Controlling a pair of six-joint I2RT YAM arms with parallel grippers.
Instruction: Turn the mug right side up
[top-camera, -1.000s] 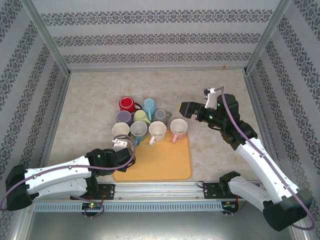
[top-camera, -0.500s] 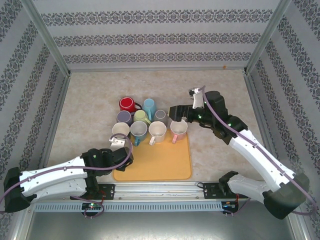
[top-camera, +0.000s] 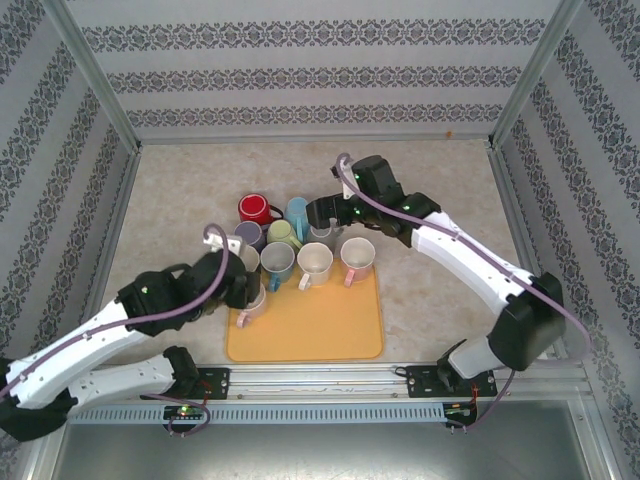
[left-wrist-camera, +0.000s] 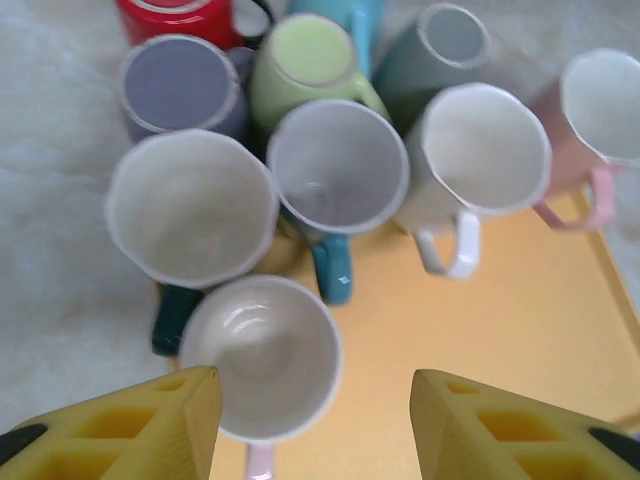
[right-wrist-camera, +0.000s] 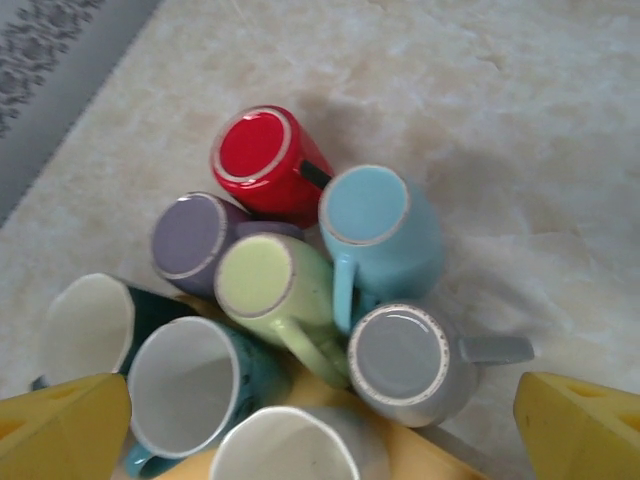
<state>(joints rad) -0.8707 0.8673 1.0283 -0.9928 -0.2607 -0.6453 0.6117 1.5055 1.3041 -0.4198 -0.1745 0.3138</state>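
Note:
A white-lined mug with a pale pink handle (left-wrist-camera: 262, 355) stands upright on the left end of the orange tray (top-camera: 330, 320). My left gripper (left-wrist-camera: 315, 400) hovers open over it. Its left finger is by the mug's rim, and the right finger is well clear. Several mugs sit upside down behind the tray: red (right-wrist-camera: 255, 150), purple (right-wrist-camera: 190, 235), green (right-wrist-camera: 255, 275), light blue (right-wrist-camera: 365, 205) and grey (right-wrist-camera: 395, 355). My right gripper (top-camera: 322, 212) hangs open above the grey mug (top-camera: 320, 238), holding nothing.
Upright mugs line the tray's far edge: dark green (left-wrist-camera: 190, 210), teal (left-wrist-camera: 338, 165), white (left-wrist-camera: 485, 150) and pink (top-camera: 357, 255). The tray's near half is bare. Patterned walls and metal posts enclose the marble tabletop (top-camera: 440, 190).
The left arm has risen and its jaws have widened, leaving the pink-handled mug standing upright on the tray. The right arm has swung left, from beside the pink mug to above the overturned mugs.

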